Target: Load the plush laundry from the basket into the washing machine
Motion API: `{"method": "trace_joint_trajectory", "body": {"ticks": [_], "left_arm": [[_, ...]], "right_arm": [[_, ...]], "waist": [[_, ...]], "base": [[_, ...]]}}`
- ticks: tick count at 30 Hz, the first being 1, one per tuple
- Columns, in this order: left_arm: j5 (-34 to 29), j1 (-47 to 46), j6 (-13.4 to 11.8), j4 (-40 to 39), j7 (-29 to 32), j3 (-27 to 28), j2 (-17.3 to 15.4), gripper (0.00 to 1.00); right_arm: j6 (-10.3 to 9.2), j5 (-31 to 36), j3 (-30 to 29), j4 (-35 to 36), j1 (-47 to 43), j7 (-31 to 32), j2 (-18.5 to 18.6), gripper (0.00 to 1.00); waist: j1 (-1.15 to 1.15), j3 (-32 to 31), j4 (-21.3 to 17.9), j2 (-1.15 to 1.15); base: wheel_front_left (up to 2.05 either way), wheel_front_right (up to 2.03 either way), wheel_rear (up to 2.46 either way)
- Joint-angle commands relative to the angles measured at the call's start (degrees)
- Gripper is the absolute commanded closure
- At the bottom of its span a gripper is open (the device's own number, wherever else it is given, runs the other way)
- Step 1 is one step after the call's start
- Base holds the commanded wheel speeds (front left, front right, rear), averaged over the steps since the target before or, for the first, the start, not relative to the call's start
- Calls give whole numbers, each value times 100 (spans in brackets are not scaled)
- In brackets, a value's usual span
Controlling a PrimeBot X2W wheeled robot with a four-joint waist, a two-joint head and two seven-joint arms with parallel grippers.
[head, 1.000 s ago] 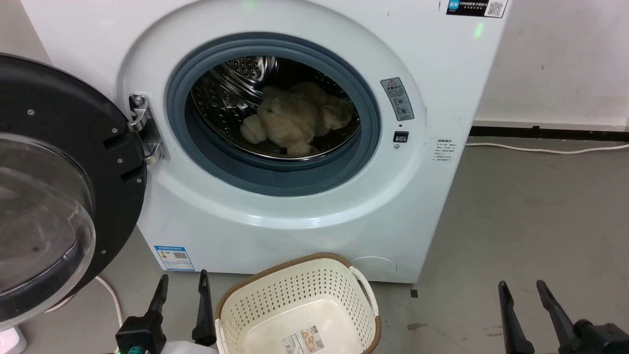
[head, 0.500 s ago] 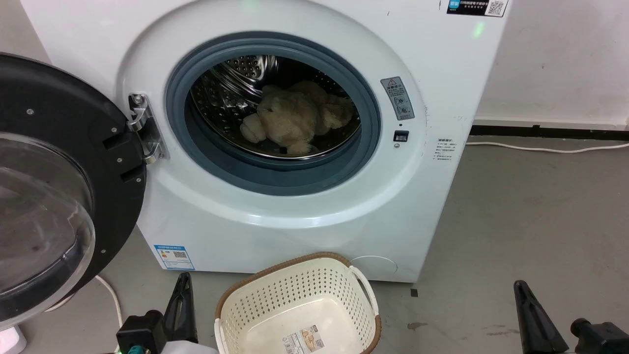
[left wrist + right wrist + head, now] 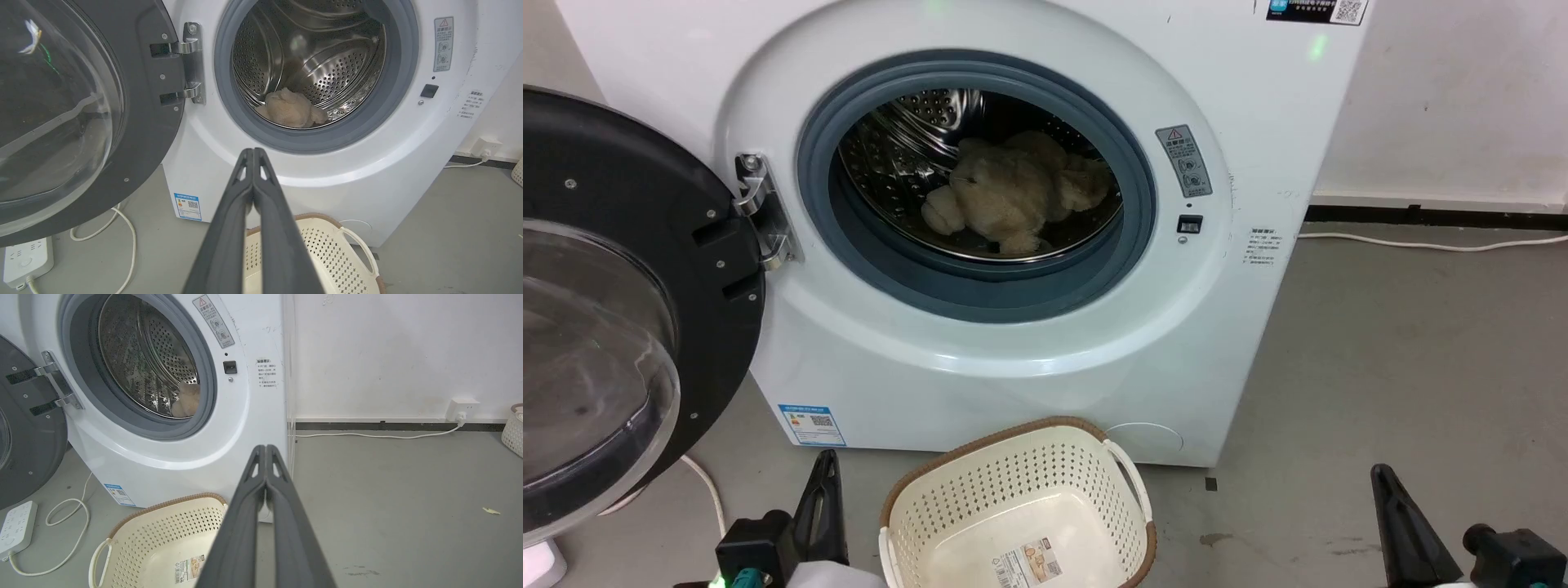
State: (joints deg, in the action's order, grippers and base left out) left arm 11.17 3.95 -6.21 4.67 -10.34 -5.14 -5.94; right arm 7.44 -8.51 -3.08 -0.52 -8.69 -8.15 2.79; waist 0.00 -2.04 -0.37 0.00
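Grey floor (image 3: 1405, 367) | shaggy plush laundry (image 3: 1013, 196) in perforated drum (image 3: 890, 155) | left pincer (image 3: 253, 152), right pincer (image 3: 265, 448) both closed

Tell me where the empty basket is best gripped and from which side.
Probably the white loop handle on the right side of the basket, approached from above and the right. It arches out from the basket, leaving a gap for an end effector finger, and that side faces open floor.
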Motion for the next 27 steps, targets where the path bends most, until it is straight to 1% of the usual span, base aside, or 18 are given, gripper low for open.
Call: {"method": "trace_joint_trajectory", "body": {"ticks": [1, 27], "left_arm": [[-54, -59, 40, -44, 37, 15, 30, 100], [-323, -144, 187, -151, 289, 141, 100, 100]], "right_arm": [[1, 54, 17, 8, 122, 20, 2, 100], [2, 256, 91, 20, 311, 221, 4, 100]], "waist": [[0, 2, 1, 0], [0, 53, 10, 0]], "base": [[0, 0, 0], [0, 0, 0]]}}
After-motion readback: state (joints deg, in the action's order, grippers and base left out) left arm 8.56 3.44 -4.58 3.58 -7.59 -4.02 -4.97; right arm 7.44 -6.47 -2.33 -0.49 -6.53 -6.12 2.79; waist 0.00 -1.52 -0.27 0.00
